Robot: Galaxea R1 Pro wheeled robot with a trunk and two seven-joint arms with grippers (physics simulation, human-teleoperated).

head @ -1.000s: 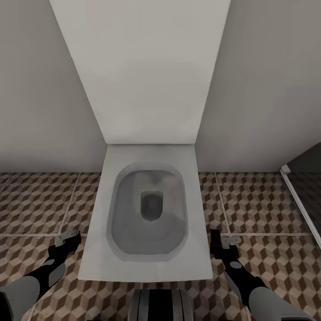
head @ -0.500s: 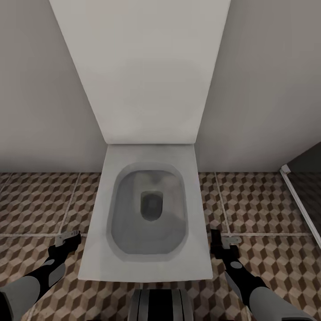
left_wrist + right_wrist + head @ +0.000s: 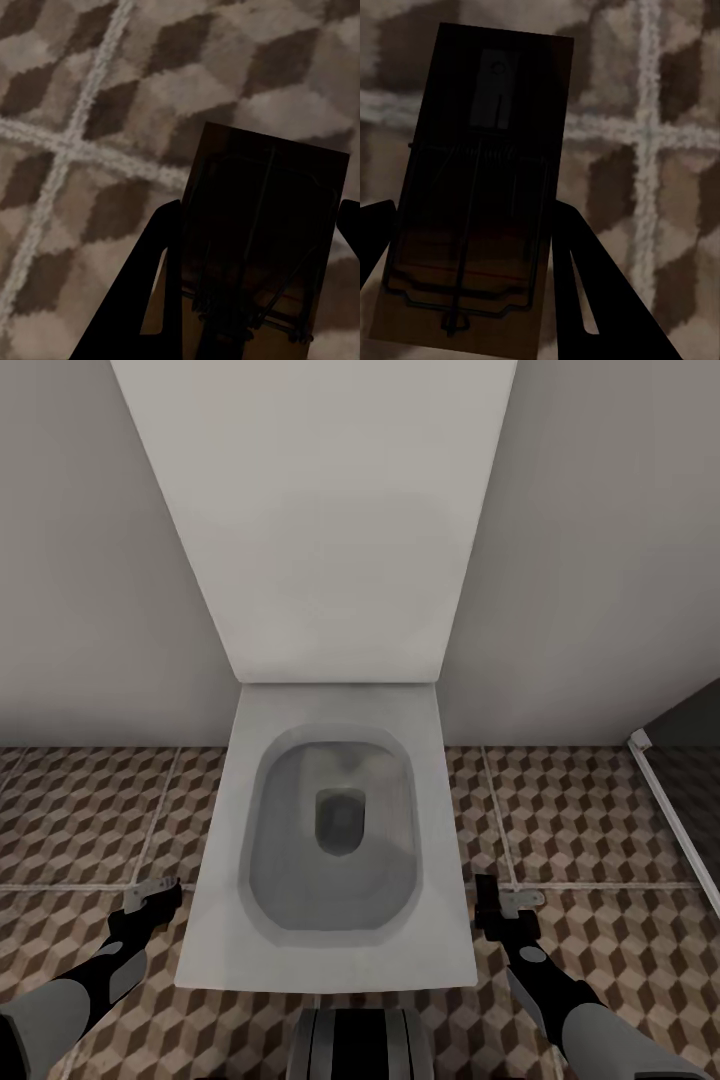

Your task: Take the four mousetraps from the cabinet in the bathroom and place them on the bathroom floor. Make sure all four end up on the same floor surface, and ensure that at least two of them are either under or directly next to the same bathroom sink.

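Facing a toilet (image 3: 330, 830), each arm carries a mousetrap low over the bathroom floor (image 3: 90, 810).

Left gripper (image 3: 152, 894) is clamped on one mousetrap (image 3: 262, 225), right gripper (image 3: 505, 901) on another mousetrap (image 3: 480, 210), likely for carrying to the sink.

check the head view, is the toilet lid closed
No, the toilet lid stands raised against the wall, leaving the bowl open between the two claws.
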